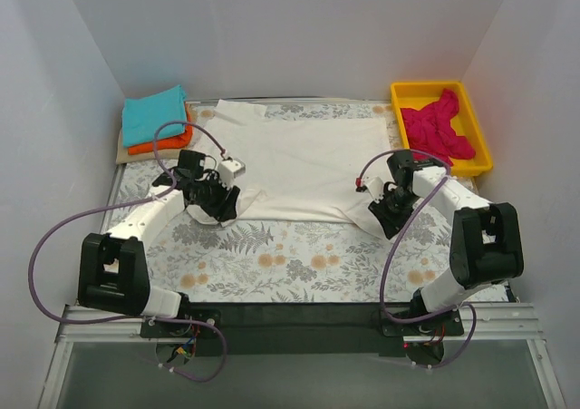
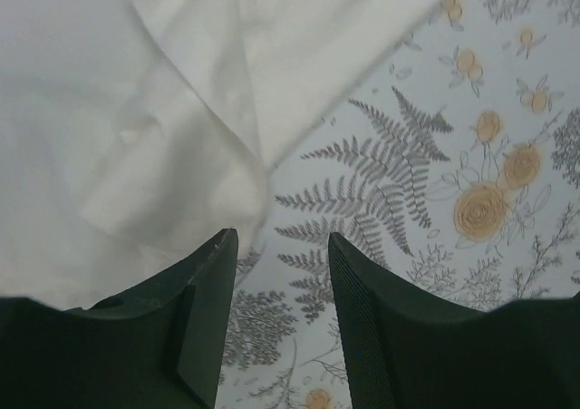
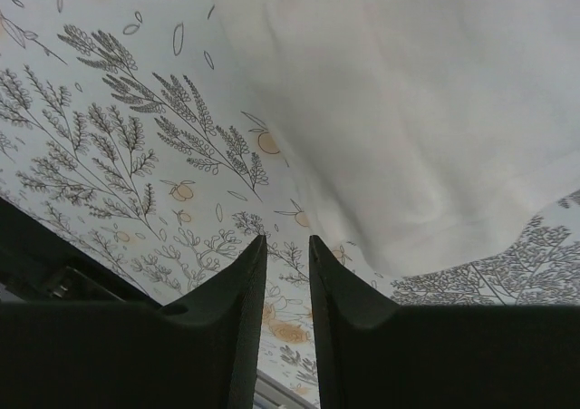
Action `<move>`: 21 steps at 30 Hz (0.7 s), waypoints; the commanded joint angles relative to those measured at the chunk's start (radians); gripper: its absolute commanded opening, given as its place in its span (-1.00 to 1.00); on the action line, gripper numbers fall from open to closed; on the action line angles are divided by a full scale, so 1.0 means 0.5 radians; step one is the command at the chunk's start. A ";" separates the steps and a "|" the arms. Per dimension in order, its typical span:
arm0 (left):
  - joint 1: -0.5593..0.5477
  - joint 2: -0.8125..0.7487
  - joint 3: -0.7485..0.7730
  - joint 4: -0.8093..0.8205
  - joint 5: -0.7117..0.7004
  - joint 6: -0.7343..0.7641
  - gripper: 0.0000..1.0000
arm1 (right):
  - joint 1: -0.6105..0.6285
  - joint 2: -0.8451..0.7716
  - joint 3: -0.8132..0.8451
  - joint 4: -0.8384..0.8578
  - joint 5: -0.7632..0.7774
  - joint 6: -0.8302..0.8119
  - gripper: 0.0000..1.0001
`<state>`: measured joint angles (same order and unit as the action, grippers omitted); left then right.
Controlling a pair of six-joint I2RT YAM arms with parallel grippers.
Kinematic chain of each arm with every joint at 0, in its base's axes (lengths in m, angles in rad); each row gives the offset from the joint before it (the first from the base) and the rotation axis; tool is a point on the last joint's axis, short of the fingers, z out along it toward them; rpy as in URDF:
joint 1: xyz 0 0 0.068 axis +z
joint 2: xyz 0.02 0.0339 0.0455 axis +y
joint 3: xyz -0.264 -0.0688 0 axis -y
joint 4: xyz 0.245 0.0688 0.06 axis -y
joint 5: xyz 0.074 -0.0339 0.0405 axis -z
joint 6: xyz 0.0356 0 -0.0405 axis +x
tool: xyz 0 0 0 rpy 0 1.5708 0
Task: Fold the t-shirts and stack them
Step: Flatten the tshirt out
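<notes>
A cream-white t-shirt [image 1: 304, 160] lies spread flat on the floral table cloth [image 1: 290, 264]. My left gripper [image 1: 227, 207] is open and empty at the shirt's near left sleeve; in the left wrist view the sleeve [image 2: 172, 182] lies just beyond my left gripper [image 2: 283, 238]. My right gripper [image 1: 381, 219] is open a little and empty by the near right sleeve; in the right wrist view the sleeve hem [image 3: 453, 237] lies just right of my right gripper [image 3: 286, 242]. A folded teal t-shirt [image 1: 154, 114] rests on a folded orange one [image 1: 163, 142] at the back left. A magenta-pink t-shirt [image 1: 437, 126] lies crumpled in the yellow bin.
The yellow bin [image 1: 480, 132] stands at the back right corner. White walls close in the table on three sides. Purple cables loop from both arms. The near edge holds a dark rail with the arm bases.
</notes>
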<state>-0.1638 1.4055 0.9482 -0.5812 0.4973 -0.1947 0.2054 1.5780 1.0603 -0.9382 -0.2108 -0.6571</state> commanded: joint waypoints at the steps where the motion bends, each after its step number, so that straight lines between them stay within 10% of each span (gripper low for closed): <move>1: -0.132 -0.136 -0.166 -0.016 -0.098 0.034 -0.15 | 0.019 -0.143 -0.196 0.158 0.142 -0.008 -0.45; 21: -0.212 0.241 -0.328 0.279 -0.510 -0.052 -0.32 | 0.052 0.019 -0.525 0.628 0.336 0.087 -0.57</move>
<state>-0.2642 1.5223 0.8005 -0.4595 0.2668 -0.2253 0.2264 1.5440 0.8589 -0.7021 -0.0425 -0.6201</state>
